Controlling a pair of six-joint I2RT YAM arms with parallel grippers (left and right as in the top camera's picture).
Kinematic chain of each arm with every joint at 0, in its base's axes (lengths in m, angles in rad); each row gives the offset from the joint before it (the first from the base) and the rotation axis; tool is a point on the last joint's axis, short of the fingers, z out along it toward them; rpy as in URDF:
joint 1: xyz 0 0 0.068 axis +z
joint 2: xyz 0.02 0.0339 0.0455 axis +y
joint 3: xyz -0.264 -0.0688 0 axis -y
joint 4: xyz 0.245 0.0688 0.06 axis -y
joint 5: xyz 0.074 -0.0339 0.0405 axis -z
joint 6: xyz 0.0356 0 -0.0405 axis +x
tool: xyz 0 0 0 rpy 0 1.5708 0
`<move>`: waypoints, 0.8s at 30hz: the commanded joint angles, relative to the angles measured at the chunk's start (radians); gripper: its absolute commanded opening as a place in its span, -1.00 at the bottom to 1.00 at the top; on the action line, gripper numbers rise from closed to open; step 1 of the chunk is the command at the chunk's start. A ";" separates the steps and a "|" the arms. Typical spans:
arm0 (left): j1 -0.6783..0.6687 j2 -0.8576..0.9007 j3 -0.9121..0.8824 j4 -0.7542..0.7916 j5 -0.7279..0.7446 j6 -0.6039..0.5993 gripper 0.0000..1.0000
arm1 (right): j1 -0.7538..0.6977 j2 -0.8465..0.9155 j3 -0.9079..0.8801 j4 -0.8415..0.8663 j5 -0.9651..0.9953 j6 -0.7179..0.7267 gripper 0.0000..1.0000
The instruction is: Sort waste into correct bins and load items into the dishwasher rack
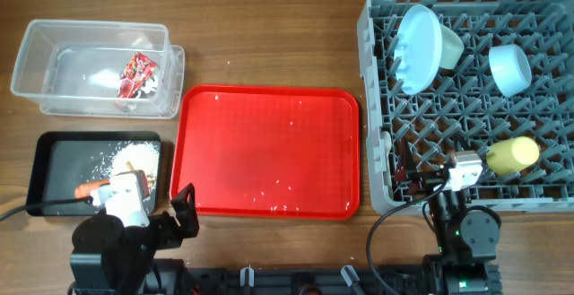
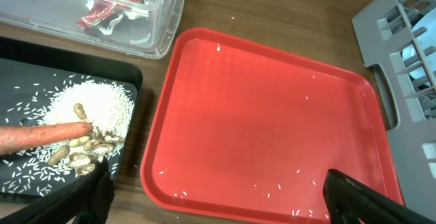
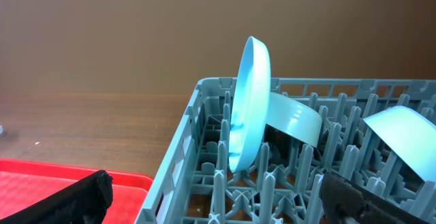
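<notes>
The grey dishwasher rack (image 1: 375, 80) at the right holds an upright light blue plate (image 1: 417, 46), a pale bowl (image 1: 451, 48) behind it, a pale blue bowl (image 1: 509, 66) and a yellow cup (image 1: 513, 154). The right wrist view shows the plate (image 3: 248, 108) and bowls (image 3: 293, 118) among the pegs. The clear tub (image 1: 54, 35) holds the red wrapper (image 1: 136, 73). The black tray (image 1: 40, 165) holds the carrot (image 2: 41, 135), brown scraps (image 2: 85, 152) and rice. My left gripper (image 2: 221, 207) is open and empty over the gap between the black and red trays. My right gripper (image 3: 218, 210) is open and empty at the rack's near left corner. The spoon lies along the rack's left edge.
The flat red serving tray (image 1: 269, 151) lies between the bins and the rack, with a few rice grains on it. Both arm bases sit at the table's front edge.
</notes>
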 commanded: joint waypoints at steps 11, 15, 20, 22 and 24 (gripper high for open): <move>0.008 -0.005 -0.003 0.002 -0.010 0.005 1.00 | -0.006 -0.011 0.000 0.002 -0.011 -0.011 1.00; 0.008 -0.023 -0.003 0.003 -0.010 0.005 1.00 | -0.006 -0.011 0.000 0.002 -0.011 -0.011 0.99; 0.060 -0.173 -0.119 0.104 -0.047 0.008 1.00 | -0.006 -0.011 0.000 0.002 -0.011 -0.011 0.99; 0.068 -0.237 -0.239 0.237 -0.047 0.008 1.00 | -0.006 -0.011 0.000 0.002 -0.011 -0.011 1.00; 0.069 -0.290 -0.430 0.492 -0.024 0.008 1.00 | -0.006 -0.011 0.000 0.002 -0.011 -0.011 0.99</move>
